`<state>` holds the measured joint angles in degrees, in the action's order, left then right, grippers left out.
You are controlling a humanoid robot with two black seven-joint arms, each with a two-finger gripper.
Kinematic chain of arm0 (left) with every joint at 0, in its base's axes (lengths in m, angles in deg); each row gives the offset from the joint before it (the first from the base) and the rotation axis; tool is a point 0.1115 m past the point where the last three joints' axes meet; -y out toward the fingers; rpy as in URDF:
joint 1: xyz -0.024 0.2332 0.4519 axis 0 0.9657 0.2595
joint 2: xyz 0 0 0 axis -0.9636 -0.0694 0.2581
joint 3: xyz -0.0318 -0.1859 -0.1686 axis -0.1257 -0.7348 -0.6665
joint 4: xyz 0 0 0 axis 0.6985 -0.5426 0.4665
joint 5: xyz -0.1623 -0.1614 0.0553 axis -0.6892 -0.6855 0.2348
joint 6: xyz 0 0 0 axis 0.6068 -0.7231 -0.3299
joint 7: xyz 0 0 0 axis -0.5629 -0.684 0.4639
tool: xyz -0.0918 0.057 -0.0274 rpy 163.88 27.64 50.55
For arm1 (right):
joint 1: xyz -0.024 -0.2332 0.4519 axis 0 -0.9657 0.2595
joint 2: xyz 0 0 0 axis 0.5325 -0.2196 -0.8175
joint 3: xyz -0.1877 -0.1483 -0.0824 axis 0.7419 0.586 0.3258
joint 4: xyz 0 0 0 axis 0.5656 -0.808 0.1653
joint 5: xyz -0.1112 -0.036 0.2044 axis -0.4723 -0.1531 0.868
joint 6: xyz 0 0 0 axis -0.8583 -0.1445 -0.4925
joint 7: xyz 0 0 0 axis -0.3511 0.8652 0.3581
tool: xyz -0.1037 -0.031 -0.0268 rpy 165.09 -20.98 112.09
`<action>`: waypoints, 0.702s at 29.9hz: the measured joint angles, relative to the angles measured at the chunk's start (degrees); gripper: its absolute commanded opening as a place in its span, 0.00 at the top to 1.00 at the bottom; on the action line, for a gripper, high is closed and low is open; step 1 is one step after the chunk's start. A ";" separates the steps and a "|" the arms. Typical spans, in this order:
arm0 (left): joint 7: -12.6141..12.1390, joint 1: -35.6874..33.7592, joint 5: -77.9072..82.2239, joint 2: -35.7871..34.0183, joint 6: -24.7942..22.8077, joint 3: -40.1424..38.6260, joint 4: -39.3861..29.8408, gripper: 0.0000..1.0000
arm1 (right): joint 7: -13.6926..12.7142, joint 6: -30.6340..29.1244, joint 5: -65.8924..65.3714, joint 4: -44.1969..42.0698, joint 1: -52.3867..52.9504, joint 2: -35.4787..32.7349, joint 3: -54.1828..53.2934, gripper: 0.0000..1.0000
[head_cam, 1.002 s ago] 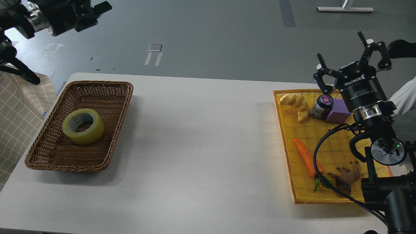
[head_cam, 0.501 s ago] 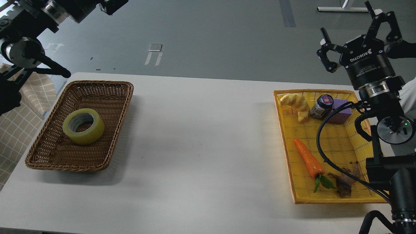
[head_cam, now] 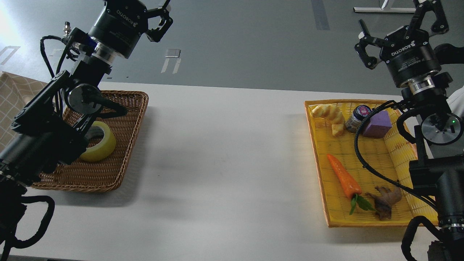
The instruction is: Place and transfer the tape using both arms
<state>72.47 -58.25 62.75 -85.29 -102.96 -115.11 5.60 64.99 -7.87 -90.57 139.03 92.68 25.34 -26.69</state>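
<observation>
The yellow tape roll (head_cam: 100, 144) lies flat in the brown wicker basket (head_cam: 125, 145) at the table's left, partly hidden behind my left arm. My left gripper (head_cam: 159, 16) is open and empty, raised above the basket's far edge, its fingers partly cut off by the top of the view. My right gripper (head_cam: 398, 21) is open and empty, raised above the far end of the yellow tray (head_cam: 320, 170) at the right.
The yellow tray holds a bread piece (head_cam: 329, 115), a small jar (head_cam: 359, 116), a purple block (head_cam: 377, 124), an orange carrot (head_cam: 344, 177) and a brown root-like item (head_cam: 386, 201). The white table (head_cam: 224, 152) lies between basket and tray.
My left arm has swung in from the upper left and now stands over the basket, covering part of the tape. My right gripper has risen slightly. The tape has not moved.
</observation>
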 measured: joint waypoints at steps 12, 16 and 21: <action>0.01 4.03 0.00 2.63 -0.01 -1.14 -3.06 0.02 | -0.14 0.00 -0.79 -0.72 0.07 -0.68 4.55 0.00; 0.31 6.31 0.07 3.01 -0.01 -1.70 -4.41 0.02 | -0.17 0.00 -0.92 -0.22 0.02 -0.49 5.44 0.00; 0.45 7.37 0.13 3.43 -0.01 -2.94 -4.41 0.02 | -0.18 0.00 -1.19 -0.18 0.06 -0.24 7.25 0.00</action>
<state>72.93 -50.88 62.87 -81.86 -102.97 -118.05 1.20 64.81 -7.87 -91.76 138.85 92.74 25.10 -19.43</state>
